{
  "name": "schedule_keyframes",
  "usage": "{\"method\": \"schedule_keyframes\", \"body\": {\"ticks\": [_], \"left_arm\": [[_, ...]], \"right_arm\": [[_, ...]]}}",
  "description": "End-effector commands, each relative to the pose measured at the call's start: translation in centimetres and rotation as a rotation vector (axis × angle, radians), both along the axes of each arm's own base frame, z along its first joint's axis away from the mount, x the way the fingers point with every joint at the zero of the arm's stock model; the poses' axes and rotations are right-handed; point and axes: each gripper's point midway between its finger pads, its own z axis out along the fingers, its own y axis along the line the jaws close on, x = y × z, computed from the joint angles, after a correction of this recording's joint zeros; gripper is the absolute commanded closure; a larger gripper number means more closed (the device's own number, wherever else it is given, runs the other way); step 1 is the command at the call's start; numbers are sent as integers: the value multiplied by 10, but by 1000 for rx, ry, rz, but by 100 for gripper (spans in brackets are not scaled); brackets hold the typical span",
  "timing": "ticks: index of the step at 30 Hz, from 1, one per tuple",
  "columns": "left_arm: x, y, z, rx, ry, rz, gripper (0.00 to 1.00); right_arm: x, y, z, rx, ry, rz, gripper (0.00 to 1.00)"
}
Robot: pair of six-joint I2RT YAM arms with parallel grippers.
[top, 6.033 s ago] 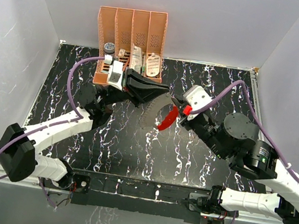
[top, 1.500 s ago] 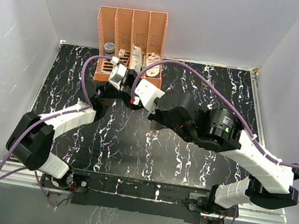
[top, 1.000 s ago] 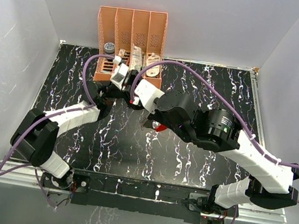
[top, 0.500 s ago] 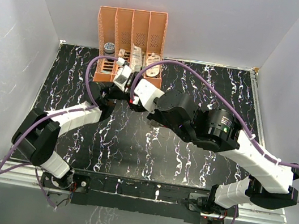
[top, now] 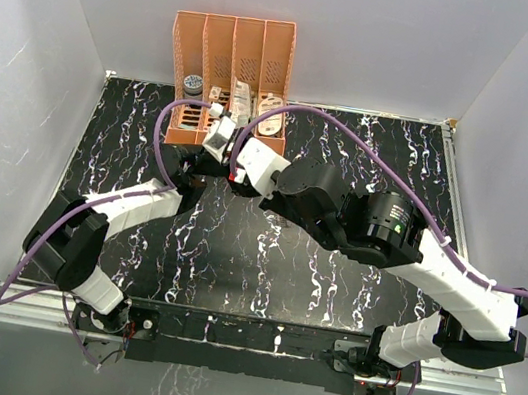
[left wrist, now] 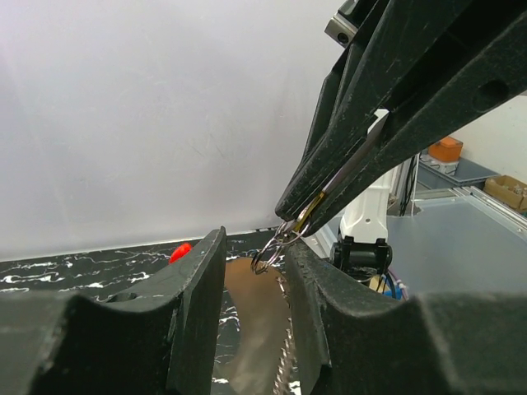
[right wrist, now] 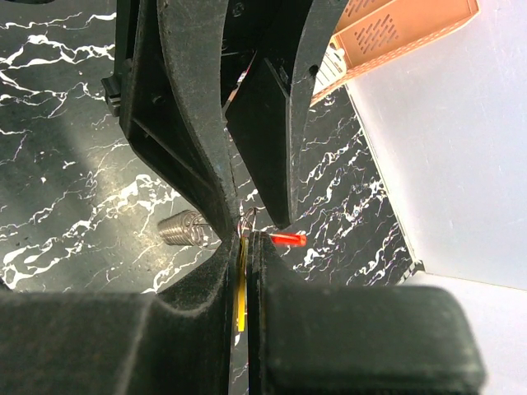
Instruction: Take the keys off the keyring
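Right wrist: right gripper [right wrist: 244,239] is clamped flat on one key [right wrist: 240,284], thin yellow-gold metal. Its long axis runs along the fingers, ring end toward left gripper [left wrist: 255,243]. One wire keyring [left wrist: 270,249] hangs at left's narrow-gapped jaws; can't tell if they grip. Red tag [right wrist: 284,239] edge beyond, perforated orange rack [right wrist: 395,33] farthest.

You have a black table [top: 113,132] veined in white. At its 11 o'clock edge, against the back wall, stands an orange four-slot rack [top: 234,51]. In the right wrist view, a small silvery ridged thing hangs from the keyring.
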Motion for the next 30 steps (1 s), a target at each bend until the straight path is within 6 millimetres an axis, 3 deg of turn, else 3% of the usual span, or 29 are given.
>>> {"method": "schedule_keyframes", "body": {"ticks": [1, 14, 30], "left_arm": [[-7, 3, 17, -49, -90, 17, 67], [-6, 8, 6, 4, -93, 89, 61], [-6, 8, 18, -50, -107, 73, 64]], "right_arm": [[1, -1, 25, 104, -46, -3, 100], [1, -6, 27, 112, -50, -15, 100], [0, -5, 25, 116, -42, -13, 100]]}}
